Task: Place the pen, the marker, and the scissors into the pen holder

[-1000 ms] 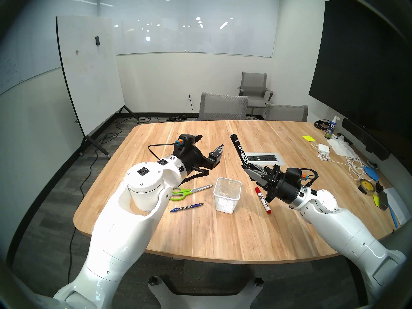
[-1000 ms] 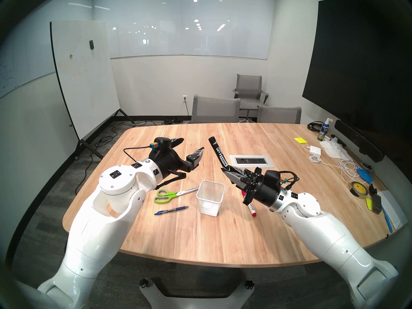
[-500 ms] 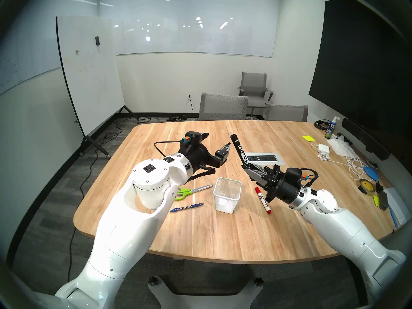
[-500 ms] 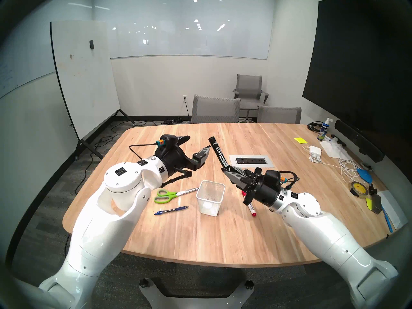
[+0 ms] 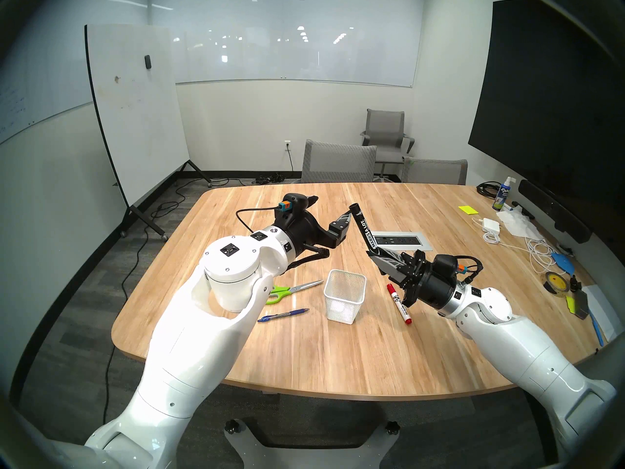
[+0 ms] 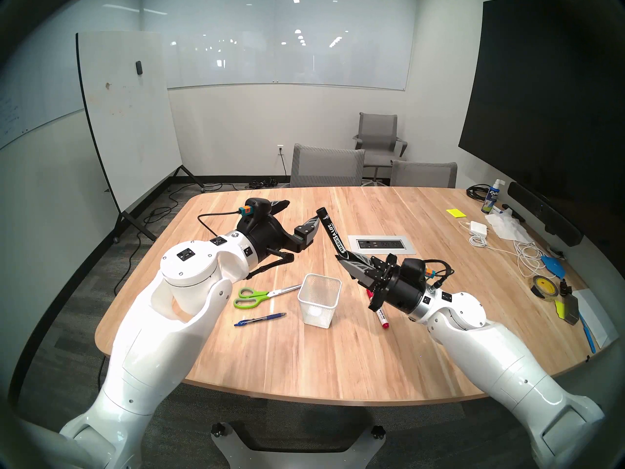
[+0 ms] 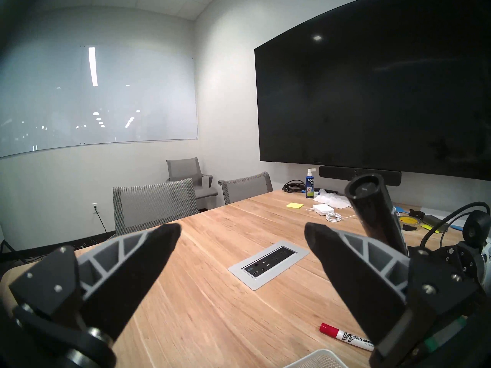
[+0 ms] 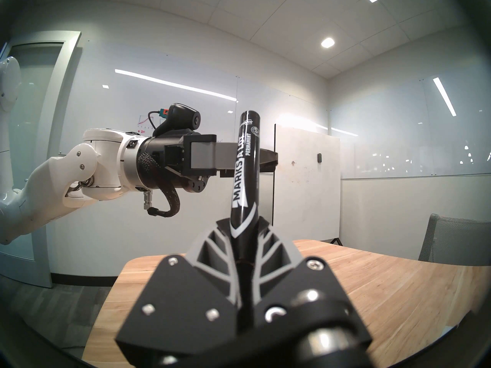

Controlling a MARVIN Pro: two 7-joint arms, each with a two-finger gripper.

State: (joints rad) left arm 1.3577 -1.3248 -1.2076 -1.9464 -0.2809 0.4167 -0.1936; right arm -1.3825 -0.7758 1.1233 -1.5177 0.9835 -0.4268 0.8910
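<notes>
My right gripper [image 5: 374, 255] is shut on the lower end of a thick black marker [image 5: 363, 229], which it holds tilted up over the table; the right wrist view shows the grip [image 8: 245, 157]. My left gripper [image 5: 329, 209] is open and empty, its near finger beside the marker's top end. In the left wrist view the marker [image 7: 372, 208] stands outside the open gap [image 7: 241, 229]. The white mesh pen holder [image 5: 341, 309] stands upright between the arms. The green-handled scissors [image 5: 297, 288] and the blue pen [image 5: 284, 315] lie left of it.
A white red-capped marker [image 5: 399, 304] lies right of the pen holder, under my right wrist. A power outlet plate [image 5: 400, 240] sits in the table beyond. A charger [image 5: 488, 225], cables, a tape roll [image 5: 554, 282] and a spray bottle [image 5: 504, 194] crowd the right side.
My left arm has moved forward and to the right, bringing its open gripper up beside the marker's top end. My right arm and the marker have not moved.
</notes>
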